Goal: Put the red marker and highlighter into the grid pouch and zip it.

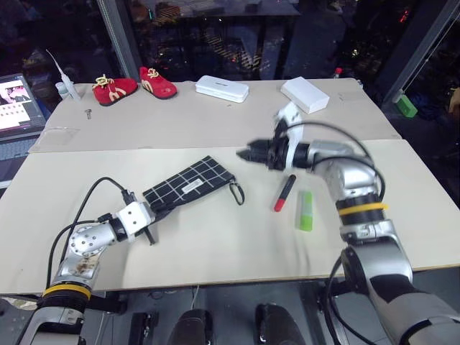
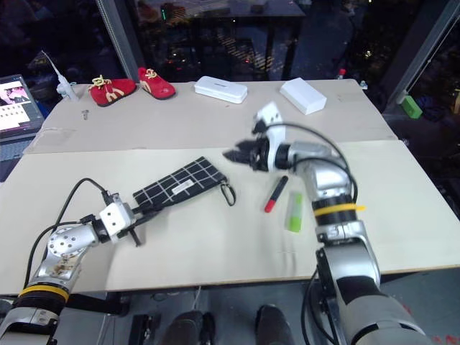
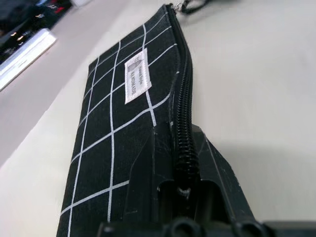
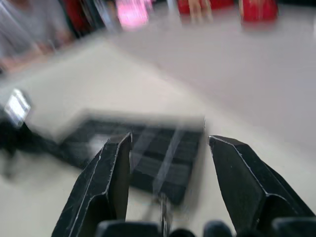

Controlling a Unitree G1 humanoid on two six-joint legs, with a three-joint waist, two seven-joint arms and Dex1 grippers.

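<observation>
The grid pouch (image 1: 183,185) lies flat on the table, black with white grid lines and a white label, its black loop pull (image 1: 237,192) at the right end. My left gripper (image 1: 152,213) is shut on the pouch's near left end; the left wrist view shows the zipper edge (image 3: 182,98) clamped between the fingers. To the right of the pouch lie the red marker (image 1: 284,192) and, beside it, the light green highlighter (image 1: 306,210). My right gripper (image 1: 248,153) hovers open above the table, just beyond the pull, holding nothing. Its fingers (image 4: 111,182) frame the pouch (image 4: 163,163).
On the far panel are a pair of red shoes (image 1: 115,89), a white case (image 1: 222,88) and a white box (image 1: 305,94). A laptop (image 1: 14,100) sits at the far left edge. A green block (image 1: 406,106) lies off the table to the right.
</observation>
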